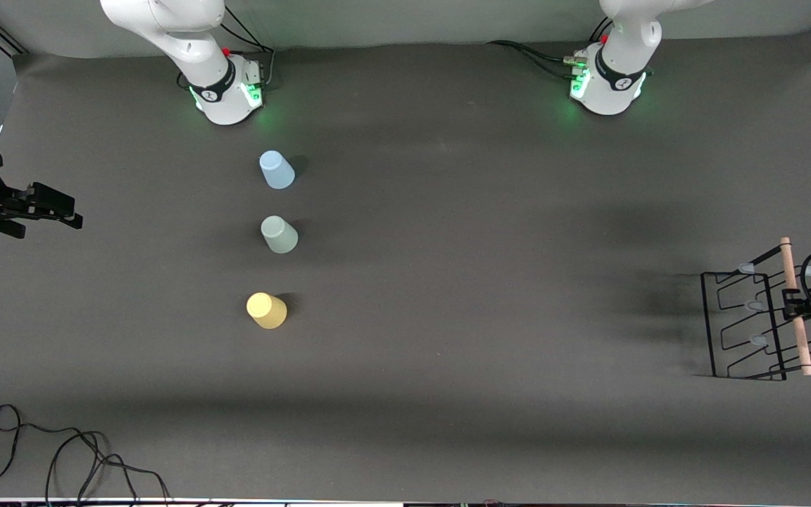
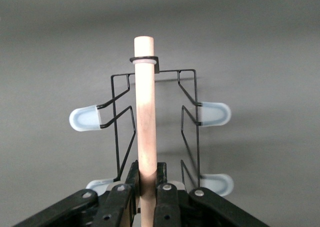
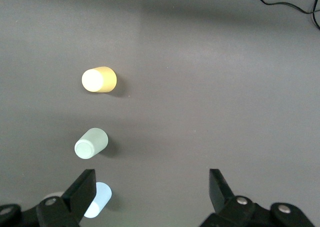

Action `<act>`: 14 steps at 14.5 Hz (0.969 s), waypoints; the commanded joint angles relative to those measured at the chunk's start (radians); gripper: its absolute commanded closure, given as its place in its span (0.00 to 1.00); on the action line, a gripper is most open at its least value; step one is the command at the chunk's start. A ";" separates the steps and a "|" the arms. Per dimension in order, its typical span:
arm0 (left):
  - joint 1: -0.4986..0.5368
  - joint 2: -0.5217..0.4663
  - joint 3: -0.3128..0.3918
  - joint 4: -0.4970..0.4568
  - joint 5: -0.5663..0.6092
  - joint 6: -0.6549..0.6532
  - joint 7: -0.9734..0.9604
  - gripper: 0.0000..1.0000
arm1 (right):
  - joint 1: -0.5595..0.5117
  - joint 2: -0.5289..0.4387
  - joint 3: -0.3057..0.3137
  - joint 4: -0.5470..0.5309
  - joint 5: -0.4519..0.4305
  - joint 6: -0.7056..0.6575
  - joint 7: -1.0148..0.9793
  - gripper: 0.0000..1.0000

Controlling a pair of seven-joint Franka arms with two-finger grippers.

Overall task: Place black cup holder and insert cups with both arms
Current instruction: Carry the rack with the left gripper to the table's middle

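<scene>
The black cup holder (image 1: 743,325) is at the left arm's end of the table; I cannot tell whether its base rests on the cloth. My left gripper (image 1: 797,307) is shut on its pale wooden rod (image 2: 145,112), with the fingers (image 2: 131,179) clamped against both sides of the rod. Blue-grey peg tips (image 2: 84,118) stick out beside it. Three cups stand upside down in a row toward the right arm's end: light blue (image 1: 277,170), pale green (image 1: 279,234), and yellow (image 1: 267,310) nearest the front camera. My right gripper (image 1: 60,210) waits open over the table's edge at the right arm's end, holding nothing (image 3: 152,182).
Loose black cables (image 1: 60,451) lie at the front corner toward the right arm's end. The two arm bases (image 1: 226,91) (image 1: 610,81) glow green along the back edge. Dark cloth (image 1: 483,282) covers the table between the cups and the holder.
</scene>
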 commanded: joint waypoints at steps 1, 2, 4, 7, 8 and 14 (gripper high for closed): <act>-0.097 -0.080 0.013 -0.011 -0.009 -0.086 -0.134 1.00 | -0.008 0.011 0.007 0.027 -0.008 -0.015 0.002 0.00; -0.142 -0.097 0.013 -0.011 -0.006 -0.124 -0.156 1.00 | -0.008 0.011 0.007 0.027 -0.008 -0.015 0.002 0.00; -0.222 -0.123 0.013 -0.009 -0.009 -0.211 -0.193 1.00 | -0.008 0.011 0.007 0.025 -0.008 -0.015 0.002 0.00; -0.362 -0.134 0.010 -0.011 -0.010 -0.221 -0.406 1.00 | -0.008 0.011 0.007 0.027 -0.008 -0.016 0.002 0.00; -0.433 -0.134 0.008 -0.011 -0.010 -0.216 -0.496 1.00 | -0.008 0.011 0.007 0.027 -0.008 -0.016 0.002 0.00; -0.766 -0.077 0.005 0.012 -0.013 -0.193 -0.836 1.00 | -0.008 0.011 0.007 0.027 -0.008 -0.016 0.002 0.00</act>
